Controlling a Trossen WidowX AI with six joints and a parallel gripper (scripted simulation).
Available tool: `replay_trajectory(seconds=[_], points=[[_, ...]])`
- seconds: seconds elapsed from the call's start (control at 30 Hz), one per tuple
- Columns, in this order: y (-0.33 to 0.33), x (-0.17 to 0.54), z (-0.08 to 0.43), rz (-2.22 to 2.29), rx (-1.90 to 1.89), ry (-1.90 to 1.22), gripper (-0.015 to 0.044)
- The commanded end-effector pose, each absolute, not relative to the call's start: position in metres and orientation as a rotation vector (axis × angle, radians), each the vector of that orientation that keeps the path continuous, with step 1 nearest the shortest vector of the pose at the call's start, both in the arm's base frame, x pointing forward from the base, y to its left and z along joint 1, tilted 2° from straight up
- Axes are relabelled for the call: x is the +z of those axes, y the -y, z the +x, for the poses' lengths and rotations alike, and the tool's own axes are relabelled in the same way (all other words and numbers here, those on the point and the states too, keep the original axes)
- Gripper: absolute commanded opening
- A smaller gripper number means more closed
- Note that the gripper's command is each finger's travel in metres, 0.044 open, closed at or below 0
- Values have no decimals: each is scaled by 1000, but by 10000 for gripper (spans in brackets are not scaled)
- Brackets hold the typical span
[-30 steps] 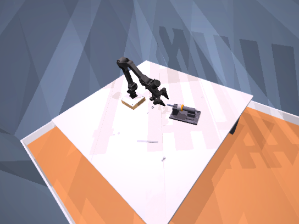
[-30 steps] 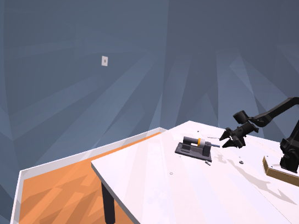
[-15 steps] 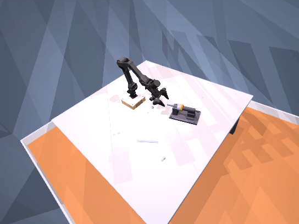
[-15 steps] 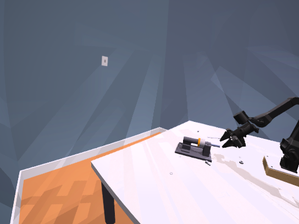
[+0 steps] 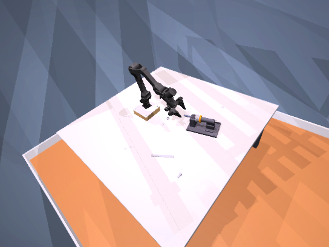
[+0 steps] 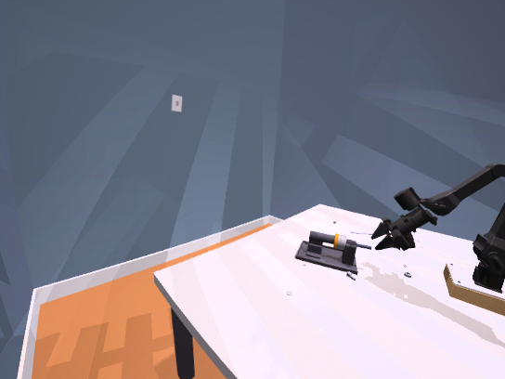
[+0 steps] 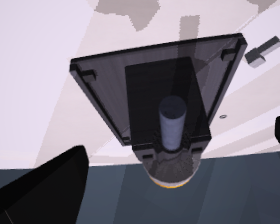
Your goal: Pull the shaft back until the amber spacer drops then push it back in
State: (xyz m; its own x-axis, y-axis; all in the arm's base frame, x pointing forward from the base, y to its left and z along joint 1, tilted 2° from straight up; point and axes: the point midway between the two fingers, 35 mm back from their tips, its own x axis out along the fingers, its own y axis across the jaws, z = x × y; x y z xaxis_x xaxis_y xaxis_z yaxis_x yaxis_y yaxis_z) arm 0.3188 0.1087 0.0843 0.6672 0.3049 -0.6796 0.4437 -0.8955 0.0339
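The blue-grey shaft sticks out of the upright support block towards my gripper. The amber spacer sits against the big dark housing. Pale spacers fill the gap between the amber one and the support block; their number cannot be told. My gripper is wide open and empty, just off the shaft's free end. In the wrist view the shaft shows between the fingers, which do not touch it.
The fixture's dark base plate lies under the blocks. A small bolt lies beside it. A nut lies near the arm's base board. A flat bar lies farther off.
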Motion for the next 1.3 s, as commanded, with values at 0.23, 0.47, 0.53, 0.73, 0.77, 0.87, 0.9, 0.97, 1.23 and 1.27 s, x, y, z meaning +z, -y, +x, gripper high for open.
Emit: replay_trajectory(seconds=[0.23,0.47,0.53,0.73,0.77,0.87,0.9,0.97,1.23,1.27], points=[[-110,84,323,2689,-1043,-602,440],[-112,84,327,2689,-1043,-602,440],[-112,84,327,2689,-1043,-602,440],[-112,84,327,2689,-1043,-602,440],[-112,84,327,2689,-1043,-602,440],[-112,84,327,2689,-1043,-602,440],[-112,84,327,2689,-1043,-602,440],[-112,84,327,2689,-1043,-602,440],[-114,79,333,2689,-1042,-602,440],[-115,78,334,2689,-1042,-603,440]])
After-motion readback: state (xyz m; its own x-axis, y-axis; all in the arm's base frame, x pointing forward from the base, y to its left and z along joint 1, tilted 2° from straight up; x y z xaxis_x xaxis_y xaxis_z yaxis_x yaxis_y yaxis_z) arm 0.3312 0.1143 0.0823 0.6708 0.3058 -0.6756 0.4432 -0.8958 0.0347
